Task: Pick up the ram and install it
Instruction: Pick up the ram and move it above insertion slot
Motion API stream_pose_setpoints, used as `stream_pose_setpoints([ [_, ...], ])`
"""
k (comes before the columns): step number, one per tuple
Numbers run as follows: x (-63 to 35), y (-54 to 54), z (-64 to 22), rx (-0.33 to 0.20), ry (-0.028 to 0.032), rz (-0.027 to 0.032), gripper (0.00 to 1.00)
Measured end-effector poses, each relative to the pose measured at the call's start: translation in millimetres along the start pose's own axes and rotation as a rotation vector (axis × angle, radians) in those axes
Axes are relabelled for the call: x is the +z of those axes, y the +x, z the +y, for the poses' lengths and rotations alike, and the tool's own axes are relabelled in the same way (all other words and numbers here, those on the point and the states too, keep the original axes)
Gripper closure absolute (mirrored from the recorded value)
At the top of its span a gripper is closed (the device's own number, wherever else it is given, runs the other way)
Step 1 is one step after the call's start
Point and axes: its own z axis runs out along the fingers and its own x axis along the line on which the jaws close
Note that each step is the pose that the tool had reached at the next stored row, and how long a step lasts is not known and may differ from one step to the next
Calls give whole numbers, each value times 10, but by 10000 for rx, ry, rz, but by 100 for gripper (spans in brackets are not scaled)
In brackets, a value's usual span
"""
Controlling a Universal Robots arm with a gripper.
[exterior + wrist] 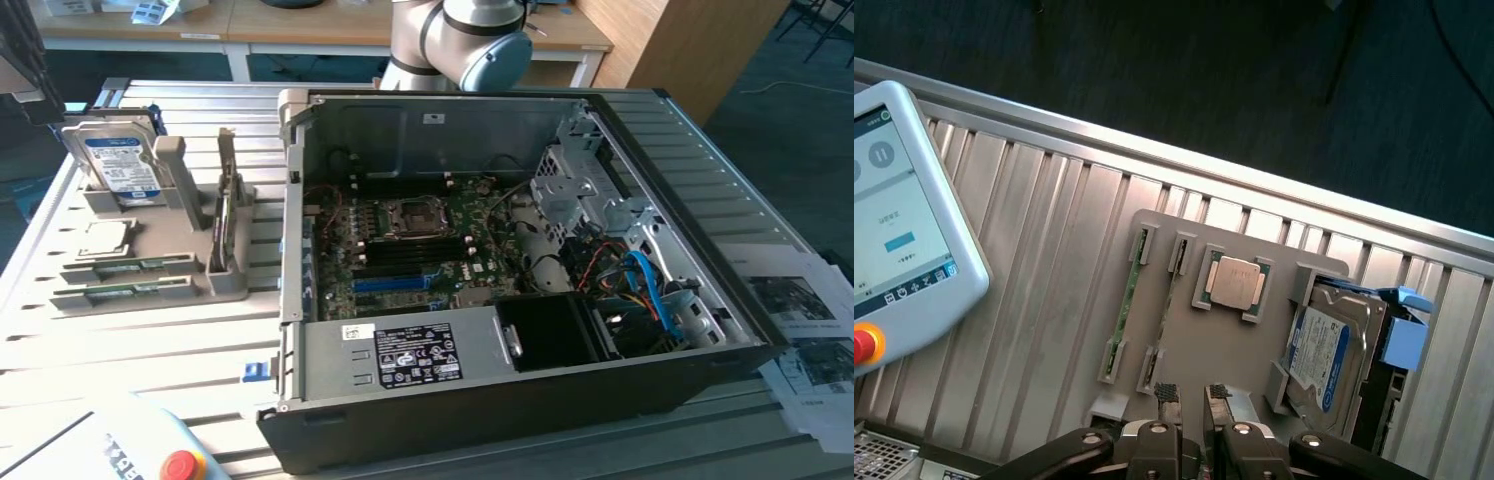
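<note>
**Green ram (1122,305) in the tray, not yet gripped**

It stands on edge in the grey parts tray (1214,345), with a second stick (1164,310) just beside it, then the CPU (1237,282) and the hard drive (1324,345). In the exterior view this tray sits at middle left, beside the open computer case (534,410). The gripper (1191,395) hangs over one edge of the tray, near the sticks but touching neither. Its fingers (1167,393) are slightly apart with nothing between them. I judge the pick-up to be at its approach. A grasp would call for centring the fingers across one stick's thin edge.
</note>
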Motion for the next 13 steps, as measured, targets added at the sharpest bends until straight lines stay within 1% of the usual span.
stream_pose_setpoints([
  [2, 2, -1, 0, 292, -9, -2, 76],
  [13, 16, -1, 0, 2300, -76, -9, 76],
])
